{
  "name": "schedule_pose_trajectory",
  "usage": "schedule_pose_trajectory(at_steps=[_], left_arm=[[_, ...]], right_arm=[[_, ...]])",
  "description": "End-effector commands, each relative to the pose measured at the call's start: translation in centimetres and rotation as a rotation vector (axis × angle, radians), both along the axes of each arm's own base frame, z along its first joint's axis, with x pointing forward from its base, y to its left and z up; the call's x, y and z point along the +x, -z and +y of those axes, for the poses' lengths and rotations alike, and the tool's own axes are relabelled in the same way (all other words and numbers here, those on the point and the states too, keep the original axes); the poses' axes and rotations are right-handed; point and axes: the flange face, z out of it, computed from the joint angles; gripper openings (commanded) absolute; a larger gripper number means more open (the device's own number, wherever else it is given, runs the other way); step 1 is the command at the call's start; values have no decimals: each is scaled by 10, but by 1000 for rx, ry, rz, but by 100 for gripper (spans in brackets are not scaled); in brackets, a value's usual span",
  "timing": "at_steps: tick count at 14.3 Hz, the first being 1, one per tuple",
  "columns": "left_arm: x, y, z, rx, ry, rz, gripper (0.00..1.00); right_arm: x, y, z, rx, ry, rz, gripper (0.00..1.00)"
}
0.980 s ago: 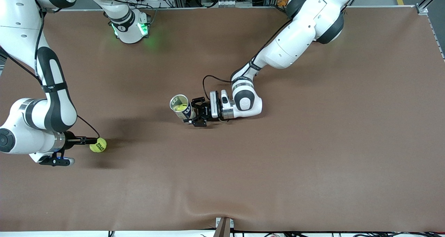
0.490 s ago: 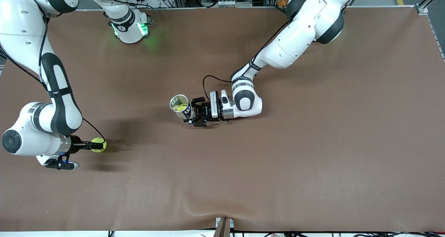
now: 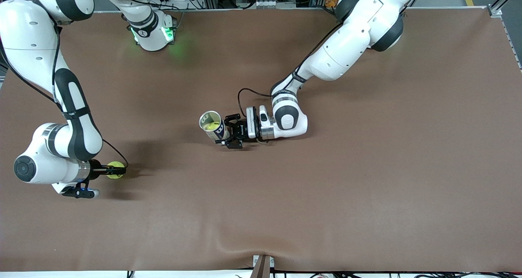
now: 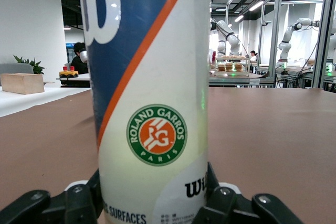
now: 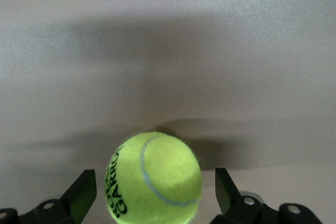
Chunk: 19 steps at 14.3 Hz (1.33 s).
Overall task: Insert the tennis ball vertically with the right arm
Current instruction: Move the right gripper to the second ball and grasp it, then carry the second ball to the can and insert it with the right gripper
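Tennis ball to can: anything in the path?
Nothing visible. Bare table lies between the tennis ball, which sits between the open right gripper's fingers, and the upright can that the left gripper holds, mouth open.

both arms have glossy white shells with dark grey joint bands and black cables along them. the right arm's base [image 3: 153,33] glows green. the left gripper [image 3: 233,136] is black with a white wrist block.

Two fuzzy yellow-green tennis balls [image 3: 116,164] and one tall cylindrical blue-and-white tennis ball can [image 3: 213,127] are in sight.
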Motion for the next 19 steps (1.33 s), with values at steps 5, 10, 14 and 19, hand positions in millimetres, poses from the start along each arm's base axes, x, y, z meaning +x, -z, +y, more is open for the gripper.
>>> schedule_pose_trajectory(at_steps=[5, 10, 14, 19], left_arm=[[1, 14, 6, 24, -26, -86, 73], [1, 14, 6, 23, -27, -85, 73], [1, 14, 6, 22, -29, -80, 74], [1, 14, 6, 22, -29, -81, 74]], right_arm=[[-2, 4, 0, 14, 1, 6, 57], [5, -21, 8, 10, -3, -21, 60], [0, -80, 55, 1, 51, 86, 60], [-26, -166, 157, -64, 150, 153, 58]])
